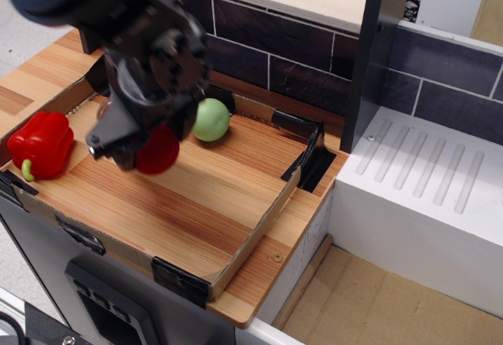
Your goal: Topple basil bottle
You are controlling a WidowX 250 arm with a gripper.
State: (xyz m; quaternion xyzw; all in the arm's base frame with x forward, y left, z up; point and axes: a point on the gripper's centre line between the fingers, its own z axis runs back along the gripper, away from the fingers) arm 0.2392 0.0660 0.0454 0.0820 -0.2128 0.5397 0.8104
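Only the red cap [159, 151] of the basil bottle shows, low over the middle left of the wooden tray [181, 203]. It points toward the front, so the bottle is tipped over. Its clear body and label are hidden behind my gripper [135, 153]. The black gripper is motion-blurred and tilted down over the bottle, with a finger [105, 145] just left of the cap. It appears wide open.
A red bell pepper [41, 144] lies at the tray's left edge. A pale green onion [212, 119] sits just right of my gripper near the back wall. A white ridged rack [424, 176] stands to the right, past a dark post [376, 54].
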